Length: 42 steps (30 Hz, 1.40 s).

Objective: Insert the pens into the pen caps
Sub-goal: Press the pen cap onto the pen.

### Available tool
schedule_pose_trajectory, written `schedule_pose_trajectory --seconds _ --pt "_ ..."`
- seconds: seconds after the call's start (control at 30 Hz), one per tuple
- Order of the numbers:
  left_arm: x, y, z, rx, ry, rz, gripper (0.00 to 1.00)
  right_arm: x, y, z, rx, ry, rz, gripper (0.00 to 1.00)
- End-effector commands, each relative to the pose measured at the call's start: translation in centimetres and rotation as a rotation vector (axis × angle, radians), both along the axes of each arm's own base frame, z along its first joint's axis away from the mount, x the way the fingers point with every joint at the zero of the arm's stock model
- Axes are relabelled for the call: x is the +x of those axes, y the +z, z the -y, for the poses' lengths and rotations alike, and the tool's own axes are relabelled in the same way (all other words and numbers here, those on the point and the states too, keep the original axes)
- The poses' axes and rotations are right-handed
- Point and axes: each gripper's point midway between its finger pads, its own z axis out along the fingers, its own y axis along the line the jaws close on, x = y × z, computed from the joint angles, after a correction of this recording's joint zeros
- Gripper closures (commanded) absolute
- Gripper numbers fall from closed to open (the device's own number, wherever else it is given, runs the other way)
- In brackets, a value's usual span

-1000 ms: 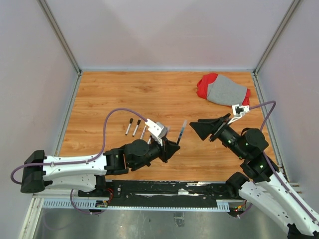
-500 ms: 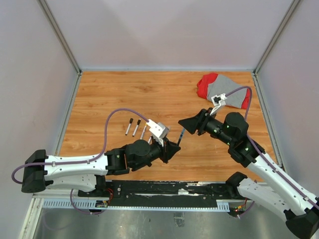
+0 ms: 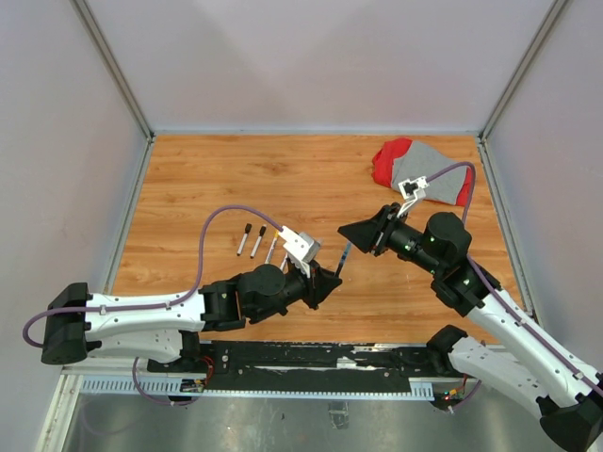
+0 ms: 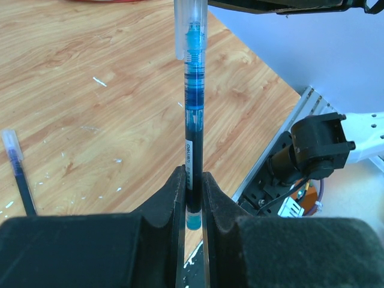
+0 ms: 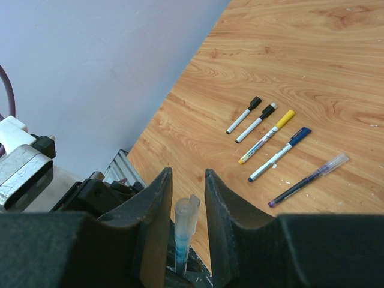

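My left gripper is shut on the lower end of a blue pen and holds it upright above the table. A clear pen cap sits over the pen's top end. My right gripper stands open around that cap, with a narrow gap on each side. From above, the right gripper meets the top of the held pen, with the left gripper below it. Several capped pens lie on the table: two black-capped, one yellow, one blue, one purple.
A red and grey cloth lies at the back right of the wooden table. The pens on the table lie to the left of the left gripper. A metal rail runs along the near edge.
My right arm swung left to the top of the held pen and its jaws narrowed around the clear cap. The left arm and its pen stayed still.
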Motion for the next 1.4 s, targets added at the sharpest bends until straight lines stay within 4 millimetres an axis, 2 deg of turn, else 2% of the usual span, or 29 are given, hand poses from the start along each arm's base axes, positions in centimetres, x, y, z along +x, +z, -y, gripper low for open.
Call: schedule_pose_trajectory --seconds 0.0,0.13,0.33,0.57,0.77,1.37 --pt "0.1 1.4 0.4 -0.033 -0.001 0.015 0.99 -0.7 0.4 -0.3 0.007 0.034 0.038 0.75" --pt "0.1 1.4 0.4 -0.032 0.005 0.013 0.99 -1.2 -0.8 -0.5 0.003 0.053 0.014 0.88" --pt "0.2 2.0 0.6 -0.048 0.004 0.016 1.00 -2.1 -3.2 -0.9 -0.009 0.078 -0.021 0.99" --pt "0.2 2.9 0.8 -0.070 0.001 0.019 1.00 -3.8 -6.3 -1.7 -0.037 0.090 -0.053 0.99" --pt "0.3 4.4 0.6 -0.118 0.013 0.031 0.99 -5.1 -8.8 -2.5 -0.060 0.128 -0.081 0.99" --pt "0.0 8.6 -0.1 -0.224 0.004 0.070 0.99 -7.4 -13.6 -3.5 -0.136 0.156 -0.127 0.99"
